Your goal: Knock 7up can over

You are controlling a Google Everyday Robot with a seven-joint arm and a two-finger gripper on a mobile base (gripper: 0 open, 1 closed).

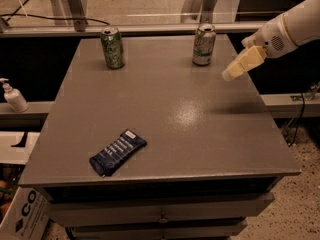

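Observation:
The 7up can (204,44), pale silvery with light green markings and a silver top, stands upright near the far right edge of the grey table (165,114). My gripper (231,74), cream-coloured at the end of a white arm, hovers above the table's right side. It is a short way to the right of the can and slightly nearer the camera, not touching it.
A darker all-green can (112,47) stands upright at the far left of the table. A dark blue snack packet (118,152) lies near the front left. A white pump bottle (13,96) stands on a ledge to the left, off the table.

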